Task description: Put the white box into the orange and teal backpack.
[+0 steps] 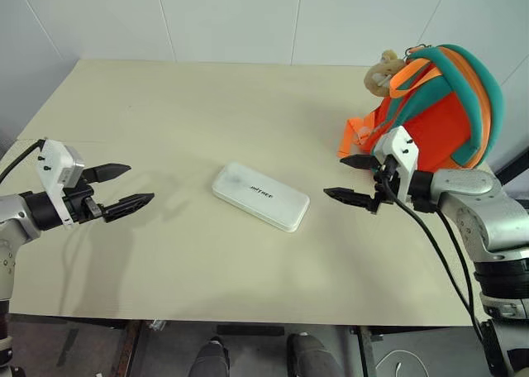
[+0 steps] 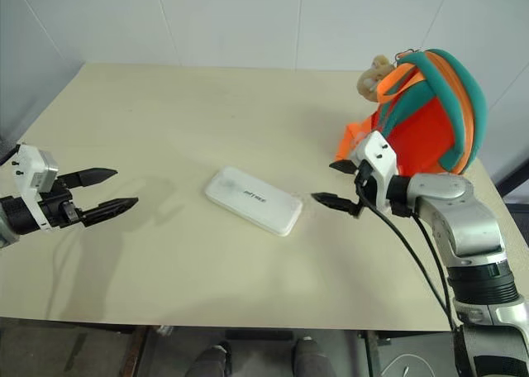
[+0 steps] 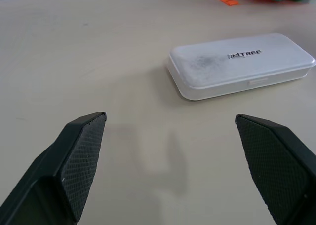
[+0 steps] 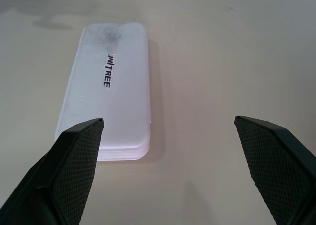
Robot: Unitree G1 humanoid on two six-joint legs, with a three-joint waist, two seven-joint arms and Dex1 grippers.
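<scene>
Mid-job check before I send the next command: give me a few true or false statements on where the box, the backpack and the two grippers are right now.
1. The white box lies flat on the table, between the two grippers. True.
2. The left gripper is shut on the box. False: it is open and empty, apart from the box.
3. The orange and teal backpack stands at the table's far right, beyond the right gripper. True.
4. The box is already inside the backpack. False: it is out on the bare tabletop.
5. The right gripper is open and holds nothing. True.
6. The box stands upright on one end. False: it rests on its broad face, lettering up.
</scene>
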